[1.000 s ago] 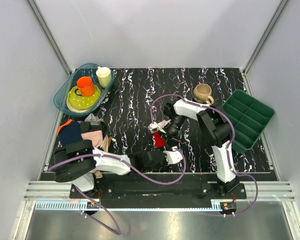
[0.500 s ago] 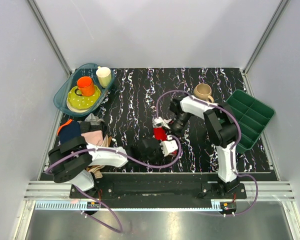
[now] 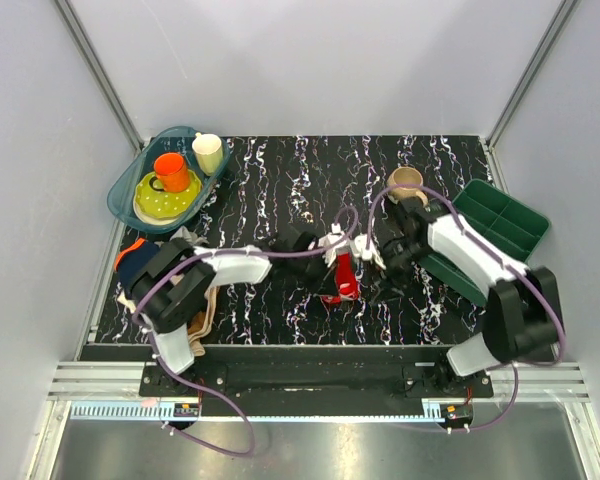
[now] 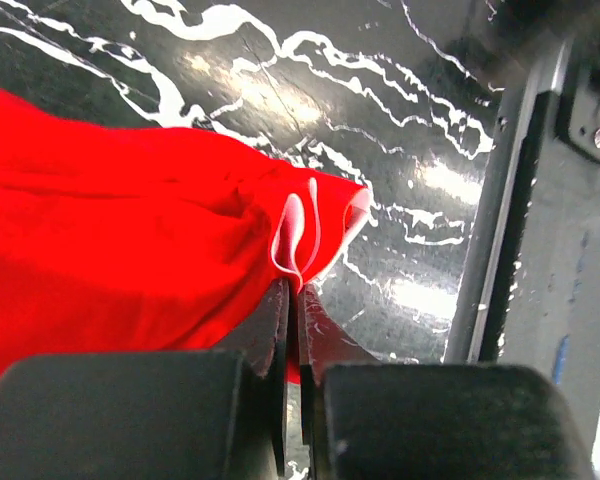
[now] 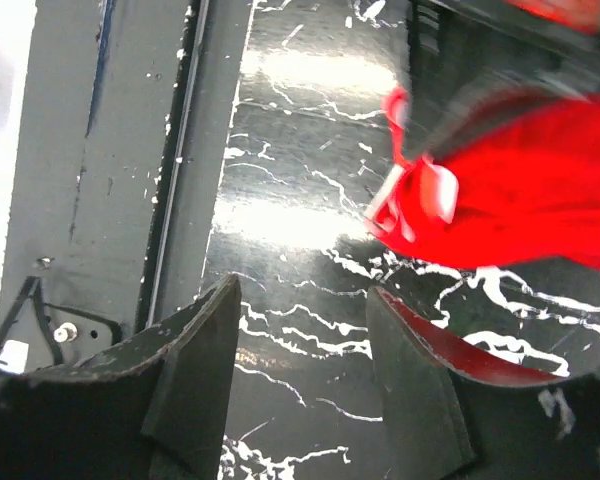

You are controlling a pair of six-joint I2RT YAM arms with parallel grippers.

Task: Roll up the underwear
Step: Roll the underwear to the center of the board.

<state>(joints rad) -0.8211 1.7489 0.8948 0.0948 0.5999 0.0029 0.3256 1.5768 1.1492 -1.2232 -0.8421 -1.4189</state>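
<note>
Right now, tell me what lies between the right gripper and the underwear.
Only bare marbled table, seen in the right wrist view: the open right gripper hangs apart from the underwear.

Bare marbled desk [image 3: 280, 170] lies open behind the left arm [image 3: 235, 266] and right arm [image 3: 465, 250]. They meet at the underwear [image 3: 342, 280] and bar the middle. A dish tub [image 3: 117, 195] and clothes pile [image 3: 142, 266] crowd the left edge. A mug [image 3: 405, 183] and green tray [image 3: 510, 215] crowd the right.

Nothing legible in any view. The underwear [image 4: 130, 230] shows only plain red fabric with white trim, left half of the left wrist frame. In the top view it's too small to read.
</note>
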